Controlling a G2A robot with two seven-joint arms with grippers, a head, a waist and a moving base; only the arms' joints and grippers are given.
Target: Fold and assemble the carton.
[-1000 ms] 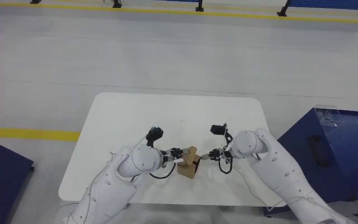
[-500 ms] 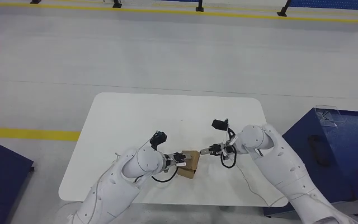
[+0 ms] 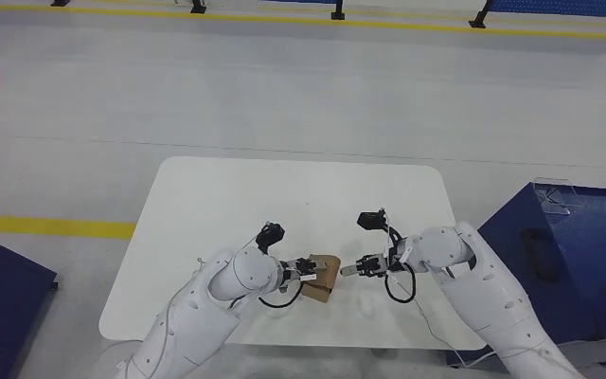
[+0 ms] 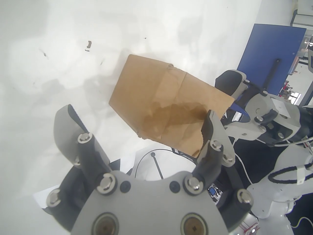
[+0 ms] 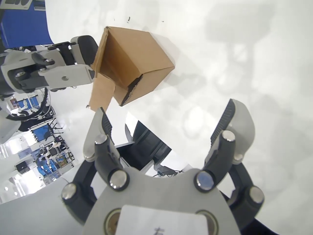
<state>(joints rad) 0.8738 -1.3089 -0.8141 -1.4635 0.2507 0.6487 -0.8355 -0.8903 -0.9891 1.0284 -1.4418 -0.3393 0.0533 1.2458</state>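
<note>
Grippers, item one: left gripper (image 4: 137, 111), fingers spread wide, nothing clamped between them. Its own wrist view puts one fingertip (image 4: 209, 123) over the near corner of the carton (image 4: 168, 99); whether it presses there cannot be told. Item two: right gripper (image 5: 166, 106), fingers likewise spread wide, holding nothing, apart from the carton with bare table between.

Views compared. Top view: the two grippers flank the carton, the left at its 9 o'clock, close up against it, the right at its 3 o'clock, just beside it. Left wrist view: one broad brown face, creased, with a darker patch near the fingertip, and the right gripper beyond the far edge. Right wrist view: three faces of a box shape, a loose flap (image 5: 99, 50) standing off the end that faces the left gripper, a second flap lying toward the table, and a split seam (image 5: 133, 86) at one corner. From above these details are too small to tell.

Carton, position: on the white table (image 3: 237, 199), toward 5 o'clock from the table's middle, close to the near edge.

Contents: the carton's inside shows in part through its open end; nothing is seen in it.

Surroundings: blue panel (image 3: 578, 284) off the table's 3 o'clock side; yellow floor line (image 3: 66, 226) at 9 o'clock.
</note>
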